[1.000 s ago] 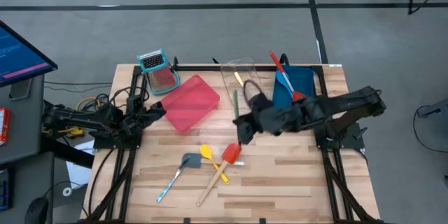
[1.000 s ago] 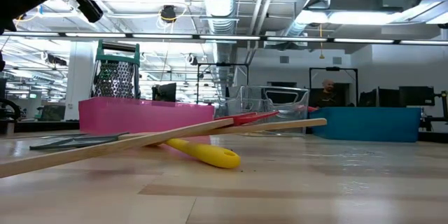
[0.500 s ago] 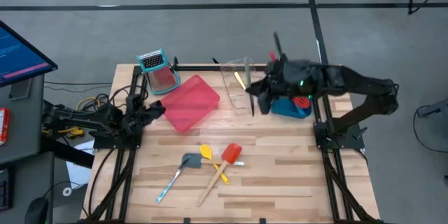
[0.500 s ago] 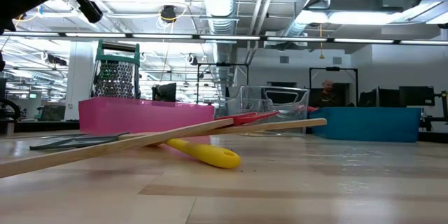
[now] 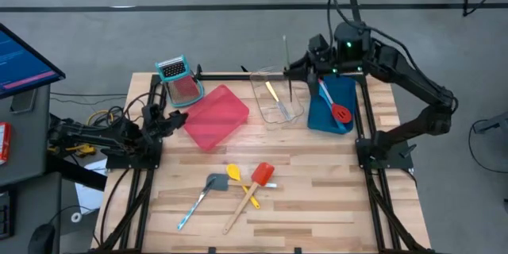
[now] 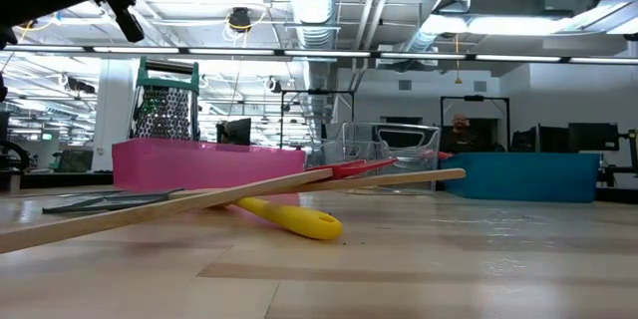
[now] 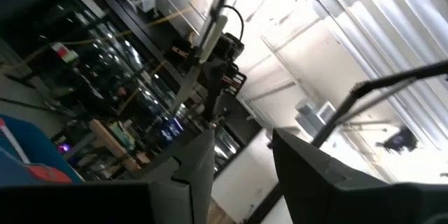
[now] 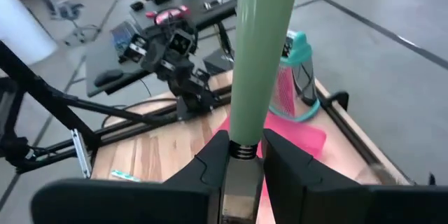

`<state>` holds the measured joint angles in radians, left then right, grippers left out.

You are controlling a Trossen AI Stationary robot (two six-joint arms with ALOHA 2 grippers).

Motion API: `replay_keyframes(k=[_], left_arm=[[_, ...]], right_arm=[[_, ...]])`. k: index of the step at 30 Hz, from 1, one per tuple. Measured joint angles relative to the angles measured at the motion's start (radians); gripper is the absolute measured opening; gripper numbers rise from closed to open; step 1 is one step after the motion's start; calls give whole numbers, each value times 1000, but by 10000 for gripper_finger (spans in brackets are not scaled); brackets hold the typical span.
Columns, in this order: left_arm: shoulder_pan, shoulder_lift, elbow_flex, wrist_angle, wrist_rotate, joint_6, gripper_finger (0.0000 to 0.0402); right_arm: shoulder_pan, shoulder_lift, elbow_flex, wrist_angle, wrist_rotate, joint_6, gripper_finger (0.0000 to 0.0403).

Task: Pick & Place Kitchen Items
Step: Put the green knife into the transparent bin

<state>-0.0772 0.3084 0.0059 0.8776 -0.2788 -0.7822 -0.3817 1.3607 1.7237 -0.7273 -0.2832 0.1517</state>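
A pale wooden worktop [image 5: 317,198] is sitting in an open workshop with exposed ceiling ducts, with no readable writing in sight. The right gripper [image 8: 238,155] is pinching a green-handled knife [image 8: 262,56] upright above the clear tray [image 5: 276,95], beside the blue tray [image 5: 327,111]; the left gripper [image 5: 173,121] is waiting, fingers apart, beside the pink tray [image 5: 214,116], while the yellow spoon [image 5: 242,186] is lying well away.

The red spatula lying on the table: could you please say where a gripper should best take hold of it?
Grip the red spatula midway along its bare wooden handle, coming straight down from above. It lies flat, crossed with the yellow spoon near its head, so the handle's free end toward the table's front edge is the clearer hold.
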Motion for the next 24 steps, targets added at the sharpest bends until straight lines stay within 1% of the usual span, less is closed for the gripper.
replay_keyframes(k=[5,7,9,13,18,21,24], left_arm=[[0,0,0,-1,-30,0,131],[0,2,0,-1,-31,5,131],[0,2,0,-2,-31,28,131],[0,2,0,1,-31,41,131],[0,2,0,5,-29,37,131],[0,2,0,6,-29,37,131],[0,2,0,6,-29,37,131]], right_arm=[[-99,46,2,89,-197,-46,66],[-132,75,-1,116,-247,-47,66],[-151,111,0,153,-271,-45,66],[-183,192,0,159,-258,-23,66],[-198,296,-1,150,-113,15,66],[-198,350,-1,141,-51,15,66],[-195,398,-1,83,15,4,66]])
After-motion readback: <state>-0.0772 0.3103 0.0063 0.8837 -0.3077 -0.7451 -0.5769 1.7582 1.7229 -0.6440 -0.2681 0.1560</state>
